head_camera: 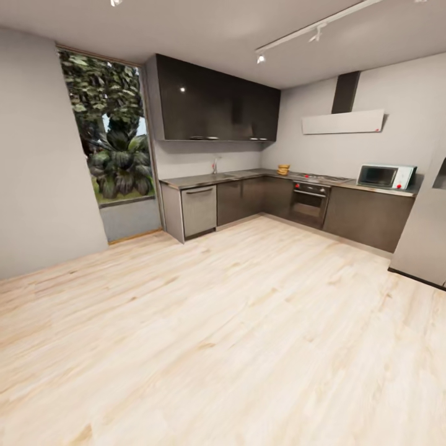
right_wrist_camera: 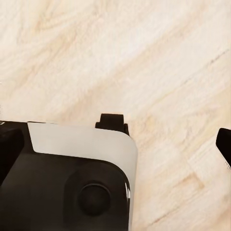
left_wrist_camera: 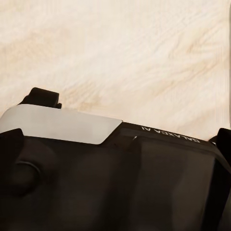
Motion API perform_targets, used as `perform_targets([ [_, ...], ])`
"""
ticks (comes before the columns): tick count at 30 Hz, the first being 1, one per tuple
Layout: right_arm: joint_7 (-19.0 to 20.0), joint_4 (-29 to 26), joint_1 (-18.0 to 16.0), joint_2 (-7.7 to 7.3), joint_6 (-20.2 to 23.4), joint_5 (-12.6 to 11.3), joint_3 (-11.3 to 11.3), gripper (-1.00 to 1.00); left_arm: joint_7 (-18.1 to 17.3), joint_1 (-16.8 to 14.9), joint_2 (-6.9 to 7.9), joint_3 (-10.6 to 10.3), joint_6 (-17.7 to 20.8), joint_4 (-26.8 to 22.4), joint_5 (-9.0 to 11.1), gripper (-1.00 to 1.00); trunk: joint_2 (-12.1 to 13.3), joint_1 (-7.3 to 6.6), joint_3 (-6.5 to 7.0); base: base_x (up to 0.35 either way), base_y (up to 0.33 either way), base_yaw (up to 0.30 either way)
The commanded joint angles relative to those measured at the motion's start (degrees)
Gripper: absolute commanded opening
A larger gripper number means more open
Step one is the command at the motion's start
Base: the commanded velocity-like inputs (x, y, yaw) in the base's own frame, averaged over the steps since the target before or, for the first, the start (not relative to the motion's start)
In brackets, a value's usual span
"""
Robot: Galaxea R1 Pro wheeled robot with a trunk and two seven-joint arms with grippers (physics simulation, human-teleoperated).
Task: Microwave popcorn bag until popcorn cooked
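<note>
From far across the room in the head view, the small tan-yellow popcorn bag (head_camera: 283, 169) stands on the grey countertop (head_camera: 204, 180) near the corner of the L-shaped kitchen. Further right on the same counter sits the pale microwave (head_camera: 385, 176), its door closed. My left gripper (left_wrist_camera: 134, 118) hangs over my own dark base, dark fingertips (left_wrist_camera: 45, 96) wide apart and holding nothing. In the right wrist view, my right gripper (right_wrist_camera: 168, 132) is open above the wood floor, also holding nothing.
Light wood floor (head_camera: 235, 322) stretches between me and the cabinets. A built-in oven (head_camera: 310, 203) sits under the hob, a steel dishwasher (head_camera: 199, 210) at the counter's left end. A tall window (head_camera: 111, 136) is left, a grey fridge side (head_camera: 427, 235) right.
</note>
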Motion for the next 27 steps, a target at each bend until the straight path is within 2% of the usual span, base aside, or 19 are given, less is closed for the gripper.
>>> perform_targets([
  [1, 0.11, 0.19, -0.08, -0.05, -0.34, 0.47, -0.49, 1.0, -0.17, -0.04, 0.01, -0.47, -0.07, 0.06, 0.6, 1.0, -0.03, 0.03, -0.06, 0.323, 0.0, 0.0],
  [27, 0.15, 0.15, -0.08, -0.2, -0.44, 0.43, -0.49, 1.0, -0.17, -0.04, 0.13, -0.47, -0.07, 0.06, 0.63, 1.0, -0.03, 0.03, -0.06, 0.323, 0.0, 0.0],
])
